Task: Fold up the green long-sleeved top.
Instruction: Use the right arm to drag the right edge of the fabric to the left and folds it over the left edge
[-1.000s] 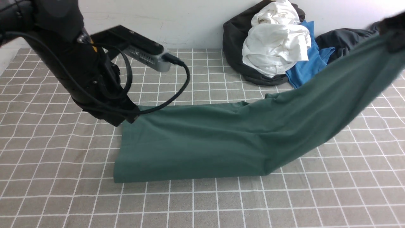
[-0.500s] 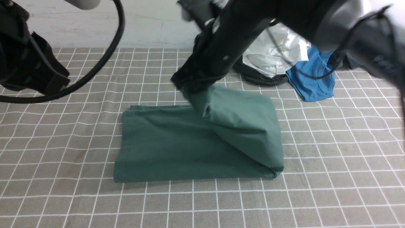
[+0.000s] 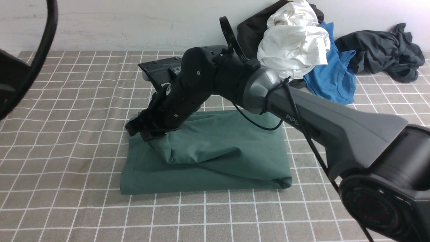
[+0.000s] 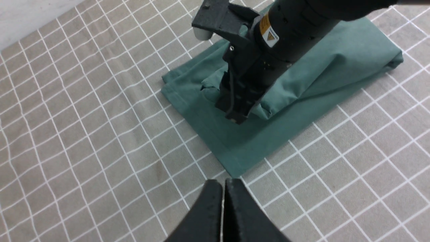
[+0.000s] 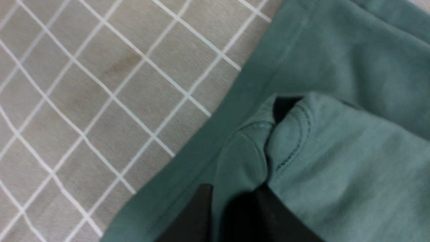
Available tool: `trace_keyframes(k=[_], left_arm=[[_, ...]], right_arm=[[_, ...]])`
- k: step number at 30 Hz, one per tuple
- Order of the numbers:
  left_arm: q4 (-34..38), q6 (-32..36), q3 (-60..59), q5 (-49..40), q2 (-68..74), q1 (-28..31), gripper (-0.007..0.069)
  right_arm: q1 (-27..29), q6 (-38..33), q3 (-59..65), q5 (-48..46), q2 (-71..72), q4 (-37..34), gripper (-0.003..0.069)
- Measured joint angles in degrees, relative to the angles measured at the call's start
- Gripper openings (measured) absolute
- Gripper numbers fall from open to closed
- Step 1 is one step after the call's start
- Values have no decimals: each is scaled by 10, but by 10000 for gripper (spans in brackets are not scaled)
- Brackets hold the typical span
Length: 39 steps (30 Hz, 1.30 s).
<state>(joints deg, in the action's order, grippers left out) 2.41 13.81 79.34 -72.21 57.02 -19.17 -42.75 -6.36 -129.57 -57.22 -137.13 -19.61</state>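
Observation:
The green long-sleeved top (image 3: 218,151) lies on the checked cloth as a folded rectangle, with an upper layer drawn over it towards the left. My right gripper (image 3: 147,134) is low over the top's left end and is letting go of a bunched hem of that upper layer; it also shows in the left wrist view (image 4: 235,114). In the right wrist view the green fabric (image 5: 336,168) lies loose between the right gripper's opening fingers (image 5: 233,191). My left gripper (image 4: 223,183) is shut and empty, held high above the bare cloth to the left of the top.
A heap of clothes lies at the back right: a white garment (image 3: 292,43), a blue shirt (image 3: 331,77), a charcoal-grey garment (image 3: 379,50) and a black one (image 3: 248,37). The left arm (image 3: 13,84) hangs at the far left edge.
My right gripper carried the top's raised right end across to the left and down over the lower layer. My left arm left the top's back left corner and rose to the left.

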Motion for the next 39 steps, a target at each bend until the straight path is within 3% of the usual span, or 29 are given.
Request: trace_keyframes(k=[4, 6, 9, 13, 21, 24, 27, 32, 34, 35, 39], left_arm=[[0, 0, -64, 0, -32, 0, -8], [-3, 0, -94, 0, -47, 0, -8], [-8, -2, -116, -1, -60, 0, -8], [-24, -18, -146, -1, -83, 0, -8], [-40, -39, -170, -1, -133, 0, -8], [-41, -39, -170, -1, -154, 0, -8], [-41, -40, -170, -1, -164, 0, -8], [-42, -41, -180, -2, -178, 0, -8], [-43, -41, -194, -2, -183, 0, -8], [-43, -41, -194, -2, -183, 0, -8], [-43, -52, -239, 11, -219, 0, -8]], right_arm=[[0, 0, -57, -38, 0, 14, 435], [0, 0, -94, -74, 1, 53, 500], [0, 1, -107, -105, 1, 88, 510], [0, 27, -110, -142, -8, 132, 417], [-13, 39, -111, -143, -99, 76, 79], [-16, 39, -113, -136, -114, 59, 22], [-16, 39, -113, -136, -115, 56, 15], [-15, 33, -141, -142, -120, 58, 105], [-13, 35, -178, -144, -126, 66, 217], [-13, 35, -181, -144, -126, 67, 227], [-5, 56, -221, -145, -100, 74, 408]])
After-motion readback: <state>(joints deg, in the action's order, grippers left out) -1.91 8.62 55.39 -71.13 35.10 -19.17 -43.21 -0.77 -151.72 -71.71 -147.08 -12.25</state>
